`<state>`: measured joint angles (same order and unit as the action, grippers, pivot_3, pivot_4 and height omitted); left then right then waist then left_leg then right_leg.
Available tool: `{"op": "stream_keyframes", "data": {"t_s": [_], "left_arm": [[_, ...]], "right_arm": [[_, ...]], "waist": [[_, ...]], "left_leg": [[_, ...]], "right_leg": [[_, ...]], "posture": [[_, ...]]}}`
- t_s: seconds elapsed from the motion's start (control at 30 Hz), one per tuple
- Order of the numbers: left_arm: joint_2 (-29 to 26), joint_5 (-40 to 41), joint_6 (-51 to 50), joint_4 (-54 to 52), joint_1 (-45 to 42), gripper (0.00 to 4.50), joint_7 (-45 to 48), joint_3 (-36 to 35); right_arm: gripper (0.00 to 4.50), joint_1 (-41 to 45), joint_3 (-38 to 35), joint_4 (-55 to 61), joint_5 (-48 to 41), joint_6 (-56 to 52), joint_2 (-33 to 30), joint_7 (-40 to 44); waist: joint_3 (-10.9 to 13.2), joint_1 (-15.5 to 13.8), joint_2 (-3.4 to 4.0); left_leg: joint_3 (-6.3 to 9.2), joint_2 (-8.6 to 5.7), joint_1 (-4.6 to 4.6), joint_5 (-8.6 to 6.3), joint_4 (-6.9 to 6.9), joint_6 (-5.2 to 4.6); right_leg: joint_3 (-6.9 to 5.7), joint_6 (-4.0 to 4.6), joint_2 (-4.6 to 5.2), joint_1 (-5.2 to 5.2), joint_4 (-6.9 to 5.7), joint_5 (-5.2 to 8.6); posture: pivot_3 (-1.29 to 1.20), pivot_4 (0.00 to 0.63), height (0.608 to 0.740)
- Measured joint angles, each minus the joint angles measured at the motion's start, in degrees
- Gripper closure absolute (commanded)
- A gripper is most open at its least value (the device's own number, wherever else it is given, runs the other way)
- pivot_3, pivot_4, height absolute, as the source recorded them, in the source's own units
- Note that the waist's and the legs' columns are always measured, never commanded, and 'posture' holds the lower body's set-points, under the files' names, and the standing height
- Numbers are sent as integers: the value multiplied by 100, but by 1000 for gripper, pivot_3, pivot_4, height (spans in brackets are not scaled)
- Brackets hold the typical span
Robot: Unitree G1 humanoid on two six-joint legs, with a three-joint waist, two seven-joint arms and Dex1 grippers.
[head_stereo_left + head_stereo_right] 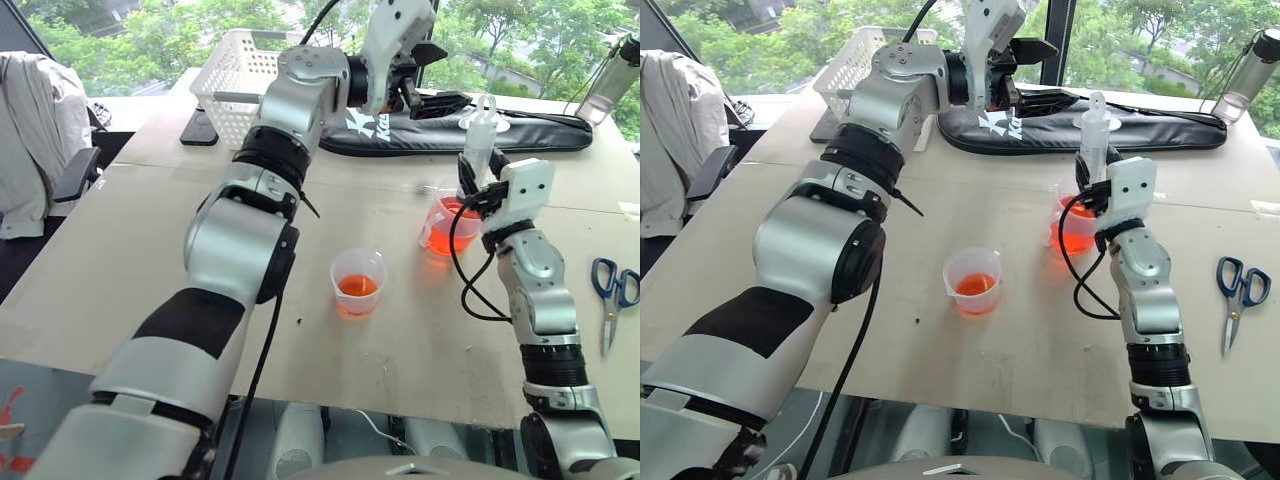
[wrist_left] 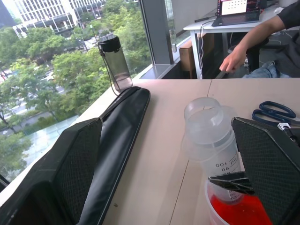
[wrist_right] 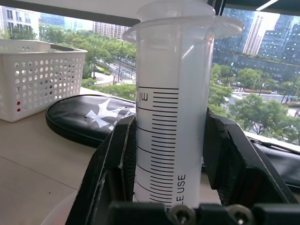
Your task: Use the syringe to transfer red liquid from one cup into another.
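Over the wider clear plastic measuring cup (image 1: 447, 226) on the beige table (image 1: 400, 330), the right tool (image 3: 169, 154) clenches the barrel of the large clear plastic syringe (image 1: 479, 135), one black finger (image 3: 112, 164) pressed to each side. That syringe stands upright, its printed graduation marks facing the right wrist camera, flanges and white plunger on top, lower end down inside the cup. Translucent orange-red liquid (image 1: 441, 236) sits in that cup, and more in the smaller clear tapered plastic cup (image 1: 358, 282) nearer the robot. Raised beside the syringe's top, the left tool (image 1: 415, 75) is released, fingers spread wide, holding nothing. Blue-handled scissors (image 1: 611, 296) lie on the table at the right
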<state>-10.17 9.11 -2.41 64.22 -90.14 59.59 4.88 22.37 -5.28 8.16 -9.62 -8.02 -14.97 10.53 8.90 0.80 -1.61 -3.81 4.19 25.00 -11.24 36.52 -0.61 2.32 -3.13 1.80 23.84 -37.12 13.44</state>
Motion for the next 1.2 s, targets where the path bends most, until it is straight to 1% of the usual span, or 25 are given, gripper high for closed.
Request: {"op": "stream_keyframes", "data": {"t_s": [0.1, 0.27, 0.5, 0.87, 0.97, 1.07, 1.13, 1.2], "left_arm": [[83, -71, 53, 46, 1, 0, -92, -40], [253, -112, 64, 53, 2, 0, -209, -100], [303, -160, 67, 52, 2, 0, -233, -193], [523, -478, 326, 48, 87, 0, -229, -103], [542, -591, 439, 45, 94, 855, -257, -34], [598, -687, 502, 46, 120, 2345, -308, 7], [643, -717, 533, 46, 127, 3247, -303, 17], [700, -729, 549, 49, 147, 4274, -289, 18]], "right_arm": [[2898, -91, -46, 312, -179, -265, -64, 112], [2898, -207, -49, 491, -437, -512, -30, 212], [2898, -339, -18, 697, -495, -520, 42, 292], [2898, -439, -10, 864, -503, -570, 85, 307], [2898, -494, -2, 893, -502, -591, 93, 303], [2898, -515, 39, 959, -502, -656, 98, 298], [2898, -516, 44, 985, -502, -687, 103, 280], [2898, -516, 26, 1009, -500, -706, 103, 251]], "waist": [[0, -1, 0], [1, -3, -1], [1, 0, 0], [1, -8, 0], [1, -7, 0], [1, -5, 0], [1, -6, 0], [1, -7, 0]], "left_leg": [[2, 0, 2, 0, 0, 0], [3, 0, 4, 0, 0, 0], [5, 0, 3, 0, 0, 0], [7, 0, 5, 0, 1, 0], [6, 0, 5, 0, 1, 0], [6, 0, 4, 0, 1, 0], [6, 0, 4, 0, 1, 0], [6, 0, 5, 0, 1, 0]], "right_leg": [[-2, 0, 0, 0, 2, 0], [-3, -1, 0, 0, 3, 0], [-3, -1, -2, 2, 2, 0], [-4, 0, -2, 2, 2, 0], [-4, 0, -2, 2, 2, 0], [-4, 0, -2, 2, 1, 0], [-4, 0, -2, 2, 0, 0], [-4, -1, -2, 2, 1, 0]], "posture": [[0, 150, 724], [0, 150, 724], [0, 150, 724], [0, 150, 724], [0, 150, 724], [0, 150, 724], [0, 150, 724], [0, 150, 724]]}}
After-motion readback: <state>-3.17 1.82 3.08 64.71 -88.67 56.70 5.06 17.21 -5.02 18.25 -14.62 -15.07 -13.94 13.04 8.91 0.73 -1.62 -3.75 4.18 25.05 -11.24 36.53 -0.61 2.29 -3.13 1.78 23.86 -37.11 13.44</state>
